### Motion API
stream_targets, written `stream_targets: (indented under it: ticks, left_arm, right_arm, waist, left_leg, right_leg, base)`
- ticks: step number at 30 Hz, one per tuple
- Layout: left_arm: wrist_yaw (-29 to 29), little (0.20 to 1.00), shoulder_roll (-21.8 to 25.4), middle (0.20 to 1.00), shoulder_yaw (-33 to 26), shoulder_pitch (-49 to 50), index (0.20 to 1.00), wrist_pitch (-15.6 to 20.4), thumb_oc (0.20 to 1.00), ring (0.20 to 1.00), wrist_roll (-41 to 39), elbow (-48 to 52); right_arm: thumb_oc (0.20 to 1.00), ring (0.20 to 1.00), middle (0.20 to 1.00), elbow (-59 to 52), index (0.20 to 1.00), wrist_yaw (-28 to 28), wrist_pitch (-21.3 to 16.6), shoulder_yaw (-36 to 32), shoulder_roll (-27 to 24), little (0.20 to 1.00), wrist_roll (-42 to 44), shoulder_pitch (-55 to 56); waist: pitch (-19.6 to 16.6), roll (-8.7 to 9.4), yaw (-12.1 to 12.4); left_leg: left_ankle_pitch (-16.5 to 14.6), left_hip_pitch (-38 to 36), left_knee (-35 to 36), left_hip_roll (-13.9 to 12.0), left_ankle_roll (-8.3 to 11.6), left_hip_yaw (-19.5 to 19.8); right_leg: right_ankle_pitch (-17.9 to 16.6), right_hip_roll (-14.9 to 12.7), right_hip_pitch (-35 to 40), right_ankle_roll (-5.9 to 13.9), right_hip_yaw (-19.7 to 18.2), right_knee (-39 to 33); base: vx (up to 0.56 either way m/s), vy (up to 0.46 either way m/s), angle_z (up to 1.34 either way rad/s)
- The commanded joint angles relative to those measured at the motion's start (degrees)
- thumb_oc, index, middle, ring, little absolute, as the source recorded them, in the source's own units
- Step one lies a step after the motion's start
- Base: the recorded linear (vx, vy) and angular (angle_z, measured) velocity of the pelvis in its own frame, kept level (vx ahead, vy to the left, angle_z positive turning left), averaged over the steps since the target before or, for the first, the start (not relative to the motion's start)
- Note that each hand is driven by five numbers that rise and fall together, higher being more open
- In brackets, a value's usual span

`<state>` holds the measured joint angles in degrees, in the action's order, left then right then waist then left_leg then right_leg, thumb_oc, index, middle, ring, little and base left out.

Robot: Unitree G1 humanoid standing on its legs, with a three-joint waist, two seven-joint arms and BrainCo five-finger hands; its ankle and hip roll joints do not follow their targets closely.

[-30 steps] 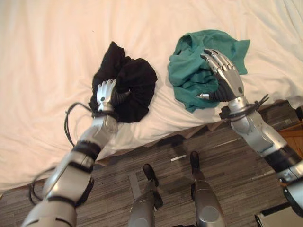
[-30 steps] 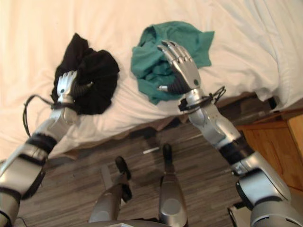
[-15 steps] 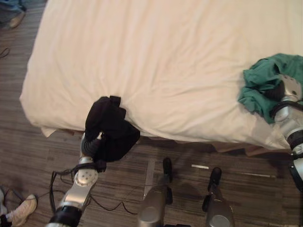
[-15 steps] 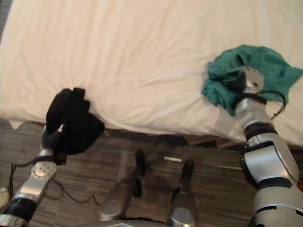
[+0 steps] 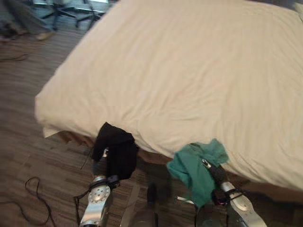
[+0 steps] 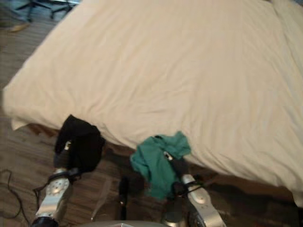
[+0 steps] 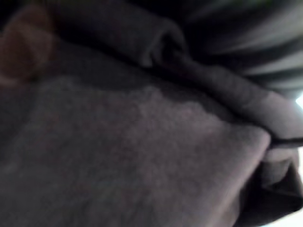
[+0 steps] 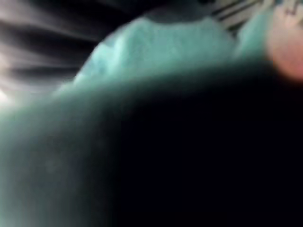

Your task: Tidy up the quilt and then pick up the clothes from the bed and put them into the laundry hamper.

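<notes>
Left eye view: left hand at 7 o'clock was buried in the black garment, right hand at 5 o'clock in the green garment, both bundles off the bed edge. Fingers hidden in cloth, so I couldn't tell the clench, probably gripping. Judged light, soft, floppy; bunch a thick fold mid-bundle, trailing ends may slip. The wrist views showed only close-up fabric; the head views showed both bundles hanging over the floor.
</notes>
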<state>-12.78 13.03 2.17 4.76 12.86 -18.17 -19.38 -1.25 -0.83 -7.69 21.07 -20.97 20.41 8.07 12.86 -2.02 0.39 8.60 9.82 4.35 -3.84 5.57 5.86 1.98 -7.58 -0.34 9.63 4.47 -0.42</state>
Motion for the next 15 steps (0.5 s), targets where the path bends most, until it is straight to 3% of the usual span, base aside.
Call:
stream_targets:
  ticks: [1,2,3,5,6,7,8,10,11,12,13,14,15]
  left_arm:
    - [-3.05,0.200,4.68,0.200,0.83,-4.66,0.200,4.82,0.200,0.200,-2.96,0.27]
    - [-2.66,0.200,3.98,0.200,2.21,-4.39,0.200,4.83,0.200,0.200,-3.45,2.65]
    - [-2.67,0.200,3.97,0.200,2.16,-4.37,0.200,4.77,0.200,0.200,-3.43,2.73]
    - [-3.08,0.200,5.00,0.200,1.62,-3.55,0.200,3.73,0.200,0.200,-0.12,3.15]
    - [-3.00,0.200,5.61,0.200,1.70,-2.55,0.200,3.05,0.200,0.200,1.19,3.96]
    - [-3.38,0.200,5.41,0.200,1.01,-0.54,0.200,2.20,0.200,0.200,2.79,3.59]
    - [-3.86,0.200,5.52,0.200,0.26,0.56,0.200,1.75,0.200,0.200,4.13,4.08]
    - [-3.38,0.200,5.74,0.200,-0.55,1.75,0.200,0.68,0.200,0.200,5.30,5.07]
    - [-3.64,0.200,6.02,0.200,-0.71,2.35,0.200,-0.19,0.200,0.200,5.95,5.08]
    - [-4.15,0.200,6.66,0.200,-0.47,1.98,0.200,-1.02,0.200,0.200,6.79,4.35]
    - [-3.14,0.200,7.17,0.200,0.43,1.02,0.200,-1.26,0.200,0.200,7.30,3.33]
    - [-2.39,0.200,6.65,0.200,1.35,-0.51,0.200,-1.27,0.200,0.200,6.47,0.10]
    - [-1.69,0.200,6.91,0.200,2.45,-1.38,0.200,-1.21,0.200,0.200,7.61,-1.70]
  right_arm:
    - [0.200,0.200,0.200,0.26,0.200,-0.66,-7.23,-3.49,0.28,0.200,-0.54,-13.34]
    - [0.200,0.200,0.200,0.51,0.200,-2.44,-6.87,-2.52,-0.97,0.200,-4.00,-16.23]
    - [0.200,0.200,0.200,0.54,0.200,-2.49,-6.87,-2.48,-0.96,0.200,-4.04,-16.30]
    - [0.200,0.200,0.200,0.20,0.200,-3.39,-5.71,-2.72,-2.34,0.200,-8.05,-15.77]
    - [0.200,0.200,0.200,-0.21,0.200,-4.02,-4.85,-3.60,-2.38,0.200,-9.50,-14.30]
    - [0.200,0.200,0.200,-0.54,0.200,-4.75,-3.13,-6.09,-2.48,0.200,-12.64,-10.66]
    - [0.200,0.200,0.200,0.06,0.200,-5.24,-2.45,-6.95,-2.27,0.200,-14.77,-9.24]
    - [0.200,0.200,0.200,1.44,0.200,-6.15,-1.66,-8.76,-1.26,0.200,-17.12,-7.20]
    - [0.200,0.200,0.200,2.96,0.200,-6.74,-0.88,-8.94,-0.20,0.200,-17.61,-6.99]
    - [0.200,0.200,0.200,4.64,0.200,-7.47,-0.83,-9.76,0.64,0.200,-16.70,-6.64]
    - [0.200,0.200,0.200,5.85,0.200,-7.70,-0.72,-10.11,1.70,0.200,-15.44,-6.37]
    - [0.200,0.200,0.200,10.26,0.200,-9.05,-0.48,-11.25,2.41,0.200,-14.19,-7.62]
    - [0.200,0.200,0.200,13.42,0.200,-10.29,-0.10,-11.95,2.43,0.200,-14.16,-8.56]
  waist:
    - [1.24,2.47,2.57]
    - [1.18,2.71,1.85]
    - [1.16,2.68,1.87]
    - [0.05,2.54,1.37]
    - [-0.67,2.27,1.49]
    - [-1.96,2.03,2.02]
    - [-2.42,2.31,2.77]
    - [-2.49,3.01,3.83]
    - [-1.66,3.55,3.11]
    - [-0.46,3.72,1.65]
    - [0.73,2.69,-0.09]
    - [1.85,0.99,-2.31]
    - [1.93,0.37,-3.47]
  left_leg:
    - [-3.07,-0.96,0.62,-1.42,2.71,-8.73]
    - [-3.18,-1.24,-0.45,-5.96,1.77,-22.98]
    - [-3.02,-1.17,-0.37,-6.00,1.75,-23.04]
    - [-3.00,-3.41,-0.65,-9.70,2.63,-34.00]
    - [-1.74,-4.03,-1.34,-10.57,2.81,-35.94]
    - [-1.54,-4.11,-1.76,-9.71,2.46,-35.10]
    - [-1.67,-3.89,-1.29,-8.69,1.88,-33.43]
    - [-3.83,-4.52,-0.33,-5.33,-0.69,-31.02]
    - [-5.47,-5.59,-0.10,-2.67,-2.47,-29.54]
    - [-6.04,-6.05,0.11,-1.77,-3.28,-28.24]
    - [-4.87,-5.88,0.39,-2.38,-3.41,-27.23]
    - [-5.11,-6.54,0.65,-1.26,-2.96,-23.15]
    - [-6.23,-7.43,0.65,-0.45,-2.54,-20.95]
  right_leg:
    - [1.01,-2.57,1.11,1.67,6.47,-1.34]
    - [-0.21,-5.52,2.64,2.60,14.22,-2.19]
    - [-0.43,-5.46,2.57,2.57,14.18,-2.34]
    - [-0.39,-7.02,4.95,3.32,19.87,-2.43]
    - [-0.31,-7.16,5.95,2.74,21.76,-1.86]
    - [1.31,-8.03,8.31,2.20,24.30,-0.25]
    - [2.05,-9.21,9.17,2.42,25.82,1.71]
    - [0.12,-13.10,8.73,2.62,28.08,10.77]
    - [-2.07,-15.98,6.78,3.12,26.68,19.03]
    - [-2.76,-15.09,3.17,2.94,21.43,24.62]
    - [0.50,-8.72,-1.95,0.35,14.23,25.61]
    - [3.61,-0.84,-7.06,1.03,3.27,22.80]
    - [3.17,-0.10,-8.33,-0.02,0.20,15.59]
  base:
    - [-0.10,0.082,1.88]
    - [-0.07,0.091,2.05]
    - [-0.11,0.121,2.15]
    - [0.04,0.055,2.24]
    - [0.28,0.127,2.46]
    - [0.31,0.191,2.36]
    - [0.28,0.204,2.76]
    - [0.22,0.190,2.08]
    - [0.22,0.191,1.78]
    - [0.08,0.141,1.94]
    - [0.10,0.069,2.23]
    - [0.20,-0.026,2.50]
    - [0.43,-0.149,3.49]
